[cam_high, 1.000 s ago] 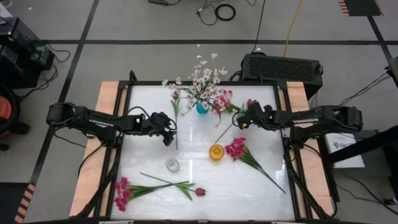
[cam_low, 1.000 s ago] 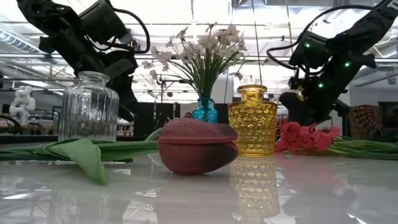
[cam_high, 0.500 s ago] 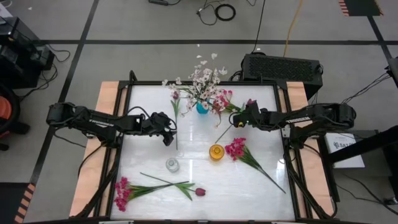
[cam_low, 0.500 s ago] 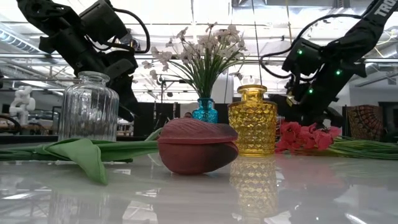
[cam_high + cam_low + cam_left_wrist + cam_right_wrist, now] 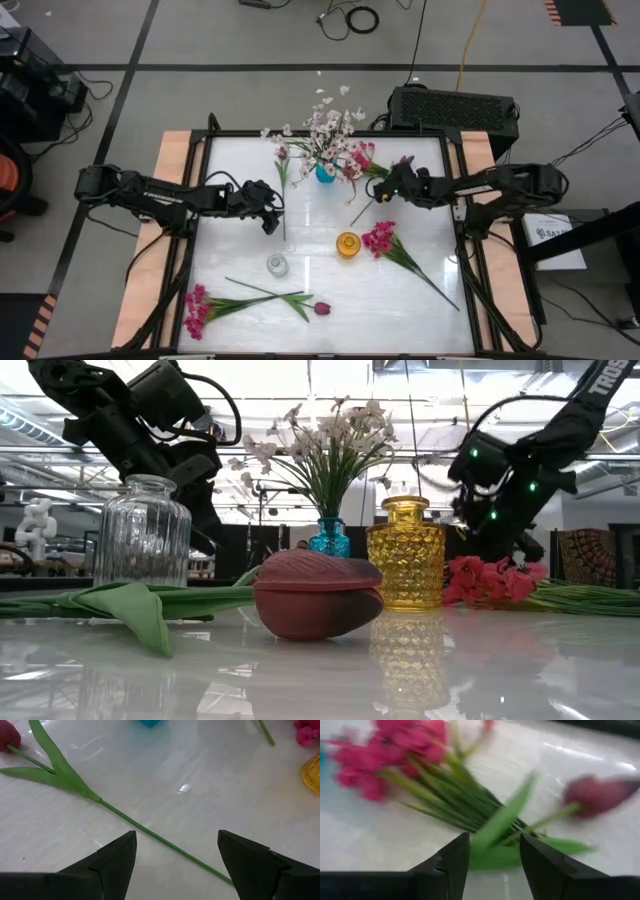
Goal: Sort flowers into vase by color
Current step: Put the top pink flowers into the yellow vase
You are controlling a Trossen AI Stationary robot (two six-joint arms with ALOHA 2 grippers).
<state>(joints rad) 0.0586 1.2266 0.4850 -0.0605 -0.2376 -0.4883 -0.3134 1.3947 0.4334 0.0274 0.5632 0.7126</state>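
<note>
White table (image 5: 240,235) — flowers part sorted, part loose. Blue vase (image 5: 325,173) at far centre held the white-pink spray (image 5: 330,125); the yellow vase (image 5: 347,244) and clear vase (image 5: 277,264) at mid-table stood with nothing in them. Loose stock: a magenta cluster (image 5: 196,310) and a maroon tulip (image 5: 321,308) at the near left, their stems crossing; a second magenta cluster (image 5: 378,238) just right of the yellow vase, stem trailing to the near right; a tulip (image 5: 282,153) left of the blue vase, stem running toward the near edge; a magenta bunch (image 5: 360,158) and another tulip (image 5: 403,164) right of the blue vase. Right gripper (image 5: 385,188) was at that last group, jaws spread about a green leaf (image 5: 502,820), not visibly pinching it; the bunch's stems ran away from the jaws on a diagonal, blooms at the far end. Left gripper (image 5: 270,215) hung over the left tulip's stem (image 5: 165,844), jaws spread and empty; the stem lay slantwise across the gap, bloom end farther off. Judged: the right arm was the nearer to the bunch by the blue vase — a grasp there would want the jaws set across the stems, not along them.
</note>
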